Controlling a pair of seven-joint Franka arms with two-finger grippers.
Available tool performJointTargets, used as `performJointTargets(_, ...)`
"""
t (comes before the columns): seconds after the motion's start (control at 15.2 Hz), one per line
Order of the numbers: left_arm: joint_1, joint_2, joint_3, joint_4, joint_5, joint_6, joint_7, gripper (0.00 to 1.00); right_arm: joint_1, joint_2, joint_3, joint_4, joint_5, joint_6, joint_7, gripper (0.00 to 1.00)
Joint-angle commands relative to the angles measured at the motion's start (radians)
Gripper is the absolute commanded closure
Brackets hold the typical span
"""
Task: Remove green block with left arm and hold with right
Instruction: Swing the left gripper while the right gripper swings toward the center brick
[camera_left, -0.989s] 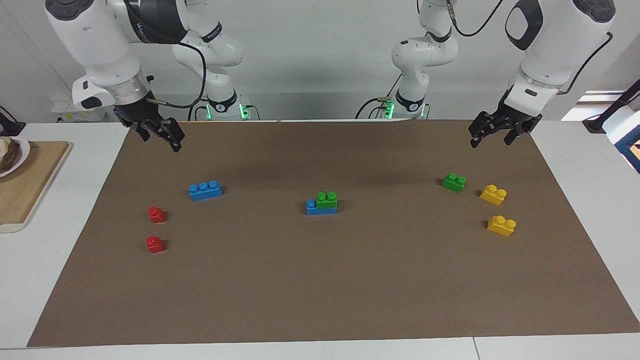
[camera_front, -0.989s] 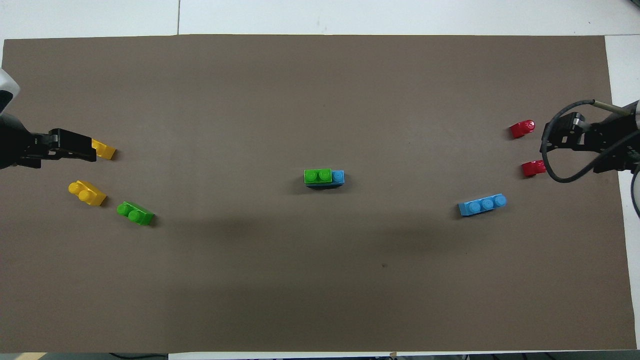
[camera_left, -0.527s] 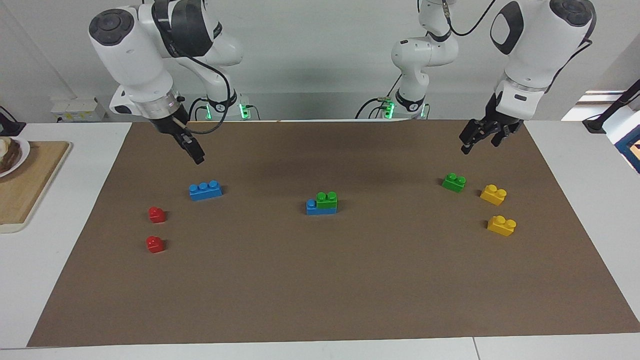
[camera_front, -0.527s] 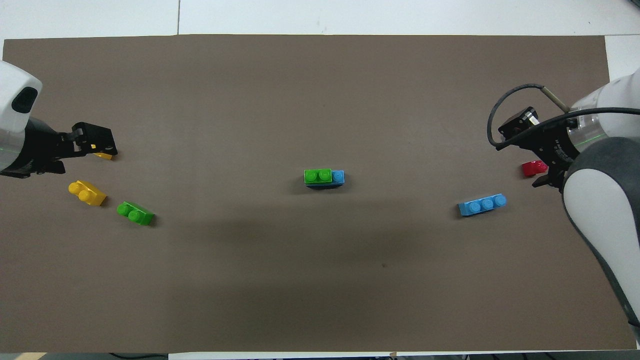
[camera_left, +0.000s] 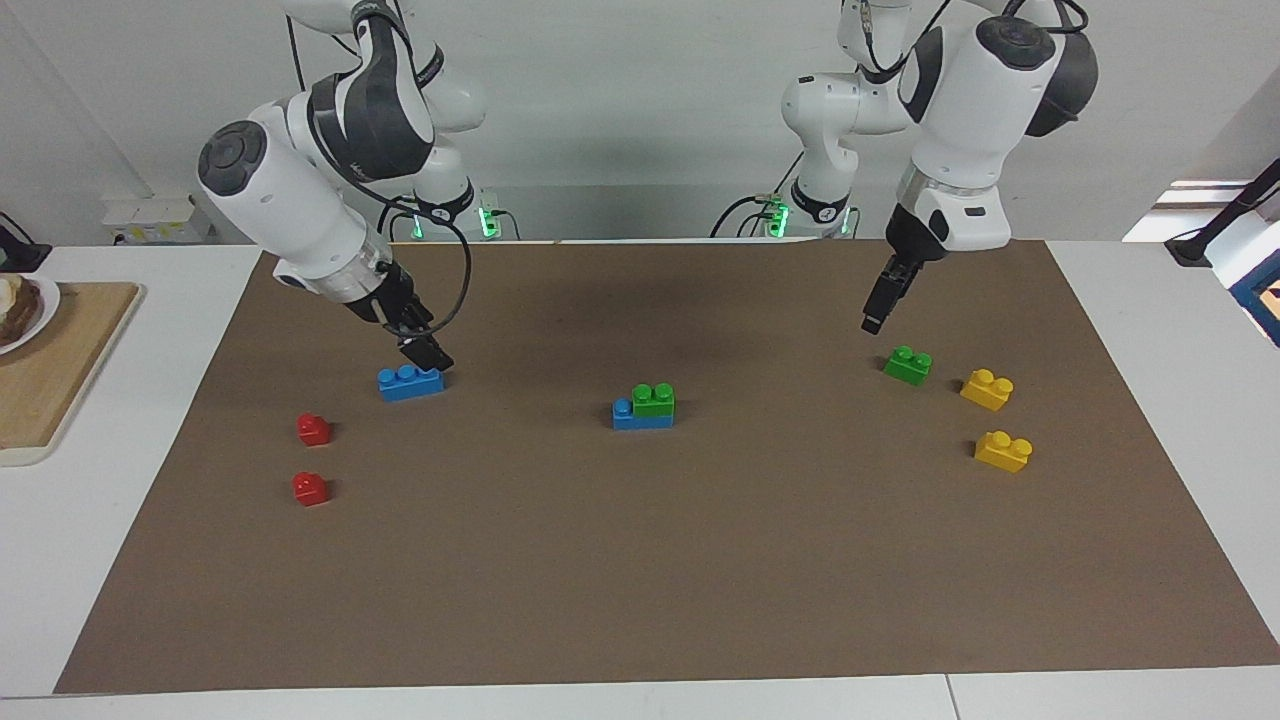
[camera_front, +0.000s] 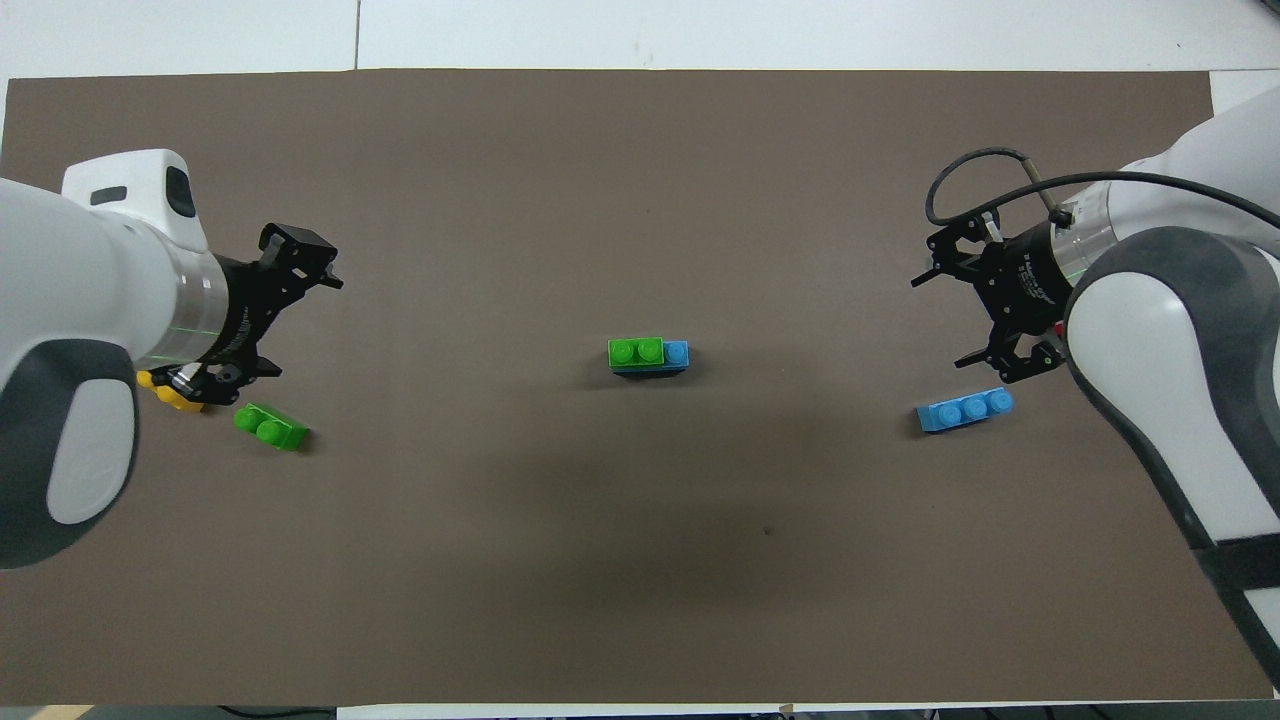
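The green block (camera_left: 654, 398) (camera_front: 636, 351) sits pressed onto a blue brick (camera_left: 628, 418) (camera_front: 678, 353) at the middle of the brown mat. One blue stud shows beside it. My left gripper (camera_left: 873, 318) (camera_front: 303, 325) hangs open and empty over the mat toward the left arm's end, close to a loose green twin (camera_left: 908, 364) (camera_front: 270, 427). My right gripper (camera_left: 430, 355) (camera_front: 938, 322) is open and empty, high up near the loose blue brick (camera_left: 411, 381) (camera_front: 965, 410). Neither gripper touches the stacked pair.
Two yellow bricks (camera_left: 987, 388) (camera_left: 1003, 450) lie at the left arm's end, mostly hidden under that arm from overhead. Two red blocks (camera_left: 313, 429) (camera_left: 309, 488) lie at the right arm's end. A wooden board (camera_left: 60, 370) rests off the mat.
Both arms have swung in from the mat's corners and come down. The right gripper now hangs near the loose blue brick, the left beside the loose green twin. No brick moved.
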Motion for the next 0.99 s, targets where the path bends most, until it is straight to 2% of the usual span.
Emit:
performJointTargets(0.0, -0.056, -0.053, 0.011, -0.091, -0.012, 0.079, -0.219, 0.00, -0.003, 0.032, 0.002, -0.011, 0.093, 0.048, 0.085, 0.07)
performJointTargets(0.2, -0.110, -0.038, 0.011, -0.096, -0.014, 0.119, -0.379, 0.00, -0.002, 0.074, 0.002, -0.020, 0.210, 0.098, 0.154, 0.07)
performJointTargets(0.53, -0.169, -0.002, 0.011, -0.094, -0.014, 0.148, -0.613, 0.00, 0.075, 0.121, 0.002, -0.025, 0.273, 0.198, 0.240, 0.09)
performJointTargets(0.73, -0.252, 0.062, 0.012, -0.084, -0.014, 0.164, -0.699, 0.00, 0.115, 0.141, 0.002, -0.045, 0.287, 0.256, 0.245, 0.09)
performJointTargets(0.92, -0.283, 0.108, 0.011, -0.077, -0.019, 0.205, -0.781, 0.00, 0.147, 0.147, 0.002, -0.083, 0.324, 0.318, 0.260, 0.10)
